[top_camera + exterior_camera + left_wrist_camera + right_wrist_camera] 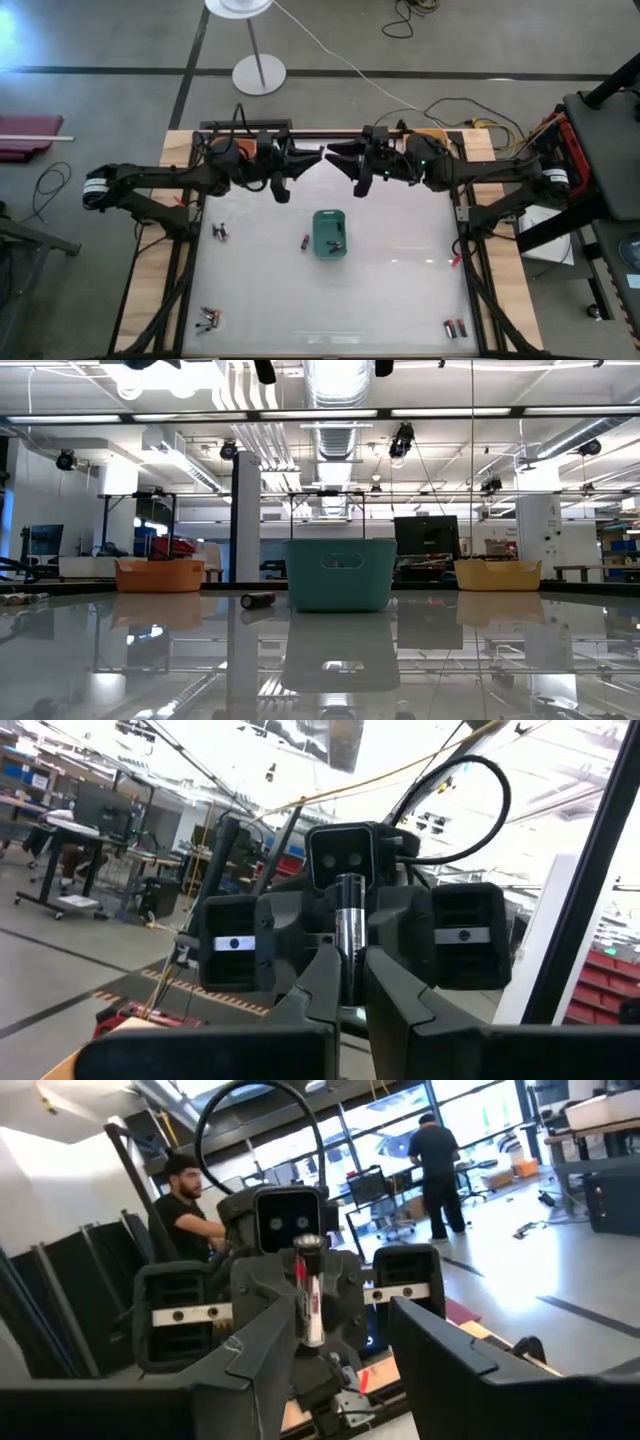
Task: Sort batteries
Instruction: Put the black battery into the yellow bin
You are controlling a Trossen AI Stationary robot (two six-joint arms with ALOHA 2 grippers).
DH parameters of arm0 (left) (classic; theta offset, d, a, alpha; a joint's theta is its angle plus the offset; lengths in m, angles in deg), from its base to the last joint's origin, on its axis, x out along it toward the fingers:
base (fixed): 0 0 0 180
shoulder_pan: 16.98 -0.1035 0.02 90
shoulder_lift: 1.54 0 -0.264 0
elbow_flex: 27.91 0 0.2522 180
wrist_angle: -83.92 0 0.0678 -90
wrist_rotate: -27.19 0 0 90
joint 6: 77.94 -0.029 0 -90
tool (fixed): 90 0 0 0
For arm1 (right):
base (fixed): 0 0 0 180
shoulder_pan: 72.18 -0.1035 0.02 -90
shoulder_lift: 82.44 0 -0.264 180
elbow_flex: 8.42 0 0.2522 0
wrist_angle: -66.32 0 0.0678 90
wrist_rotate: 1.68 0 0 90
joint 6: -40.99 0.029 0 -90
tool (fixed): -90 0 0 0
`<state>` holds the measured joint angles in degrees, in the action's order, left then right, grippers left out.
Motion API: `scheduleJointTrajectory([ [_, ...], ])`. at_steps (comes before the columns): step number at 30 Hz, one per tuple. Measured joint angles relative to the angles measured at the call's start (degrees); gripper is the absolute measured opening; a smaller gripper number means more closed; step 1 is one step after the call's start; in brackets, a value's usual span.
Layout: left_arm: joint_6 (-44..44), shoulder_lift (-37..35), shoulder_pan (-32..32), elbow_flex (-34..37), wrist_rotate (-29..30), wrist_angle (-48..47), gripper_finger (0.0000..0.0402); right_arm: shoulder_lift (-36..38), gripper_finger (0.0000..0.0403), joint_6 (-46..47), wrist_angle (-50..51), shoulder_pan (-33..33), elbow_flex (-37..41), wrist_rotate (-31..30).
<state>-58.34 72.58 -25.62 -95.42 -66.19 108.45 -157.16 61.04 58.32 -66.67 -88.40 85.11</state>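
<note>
Both arms reach in level above the table's far edge, fingertips facing each other. My left gripper (317, 155) (352, 982) is shut on a silvery battery with a red mark (308, 1295). My right gripper (333, 155) (365, 1370) is open, with nothing between its fingers. A teal bin (330, 232) (340, 573) stands mid-table with dark batteries inside (336, 245). One battery (305, 241) (257, 600) lies on its side left of the bin. More batteries lie at the left (220, 232), near-left (208, 319) and near-right (455, 327). My left gripper pinches the battery between its two fingers (320, 985), on the battery's lower half (350, 970). The fingers lie level, pointing toward the table's right, across the battery. The battery stands upright, high above the table, with its upper end (349, 890) sticking up above the fingers.
An orange bin (160, 575) and a yellow bin (497, 573) show at the far edge in the low view. A small red piece (455, 262) lies at the right edge. A lamp stand (258, 73) stands beyond the table, and people (185, 1215) are in the room.
</note>
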Motion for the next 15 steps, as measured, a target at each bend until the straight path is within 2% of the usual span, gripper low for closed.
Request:
scheduleJointTrajectory([
  [8,-0.71,0.03,0.0,0.0,0.04,-0.95,0.0006,-1.57,0.0148,0.42,-3.72,0.54,0.0,0.16],
  [15,-0.88,0.03,-0.02,0.0,0.33,-2.46,0.0006,-3.15,0.0119,1.33,-6.04,1.14,0.0,0.68],
])
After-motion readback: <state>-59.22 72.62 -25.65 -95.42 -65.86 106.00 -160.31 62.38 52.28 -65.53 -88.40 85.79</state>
